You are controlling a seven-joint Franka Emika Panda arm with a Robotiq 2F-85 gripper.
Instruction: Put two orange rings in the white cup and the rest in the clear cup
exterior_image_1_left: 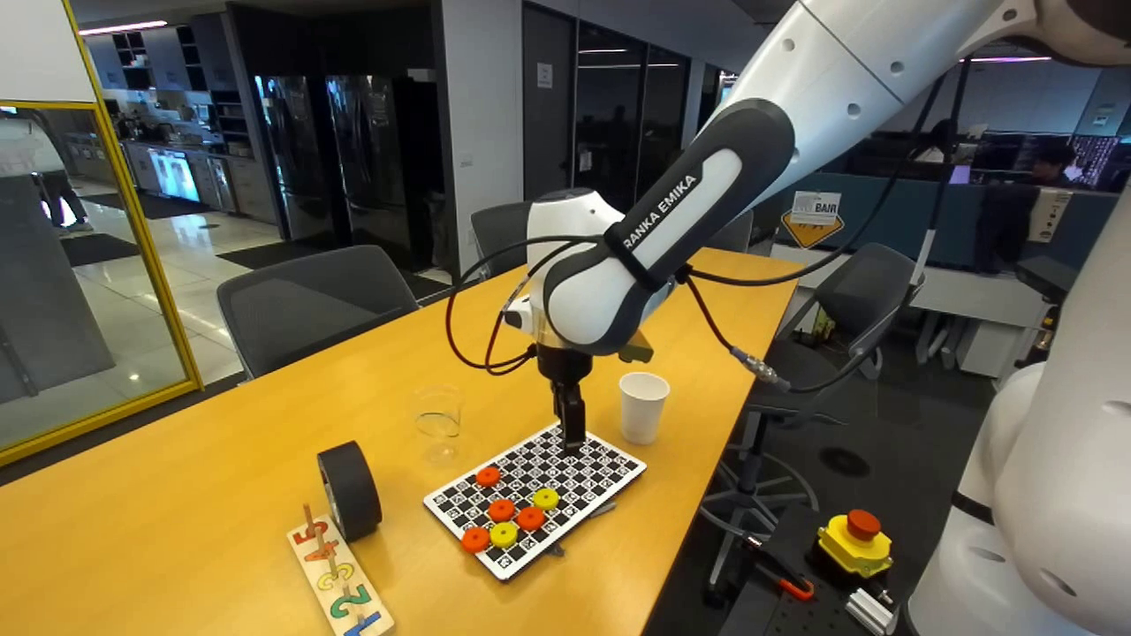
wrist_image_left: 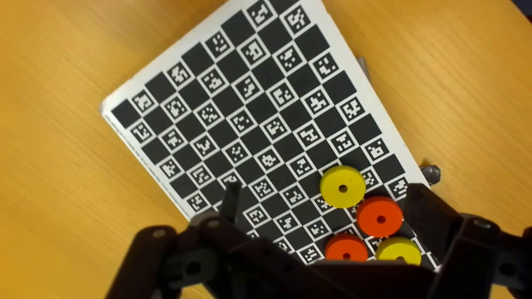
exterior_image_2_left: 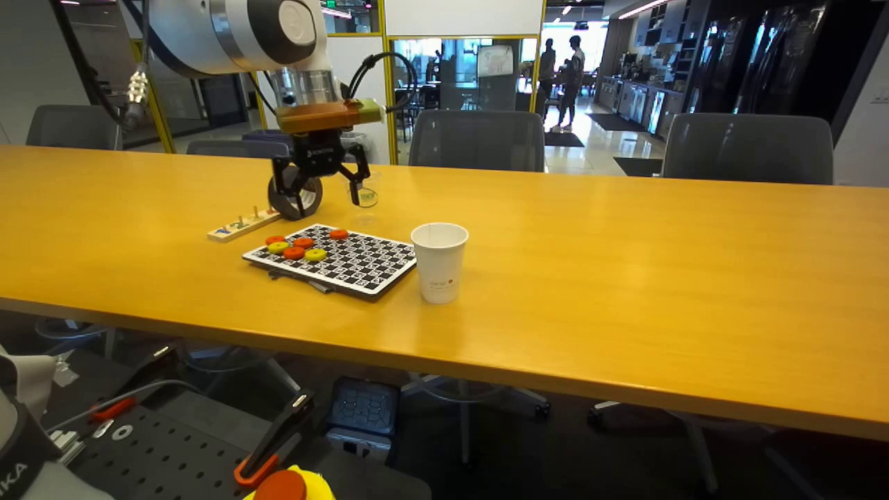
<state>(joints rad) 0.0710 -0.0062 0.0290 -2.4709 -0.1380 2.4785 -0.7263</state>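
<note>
Several orange rings (exterior_image_1_left: 502,508) lie flat on the checkered board, among 2 yellow rings (exterior_image_1_left: 545,497). They also show in an exterior view (exterior_image_2_left: 294,253), and some show in the wrist view (wrist_image_left: 379,211), partly cut off by the gripper. The white cup (exterior_image_1_left: 641,411) stands upright beside the board, also in an exterior view (exterior_image_2_left: 439,267); its inside bottom is hidden. The clear cup (exterior_image_1_left: 439,424) stands upright on the board's far side, faint behind a finger in an exterior view (exterior_image_2_left: 369,201). My gripper (exterior_image_2_left: 328,206) is open and empty above the board, also in the wrist view (wrist_image_left: 324,186).
The checkered board (exterior_image_1_left: 574,477) lies on the wooden table (exterior_image_1_left: 265,459), with grey bits sticking out under its edge. A black tape roll (exterior_image_1_left: 353,490) stands on edge near a wooden number peg board (exterior_image_1_left: 340,579). A yellow-and-red button box (exterior_image_1_left: 853,548) sits off the table.
</note>
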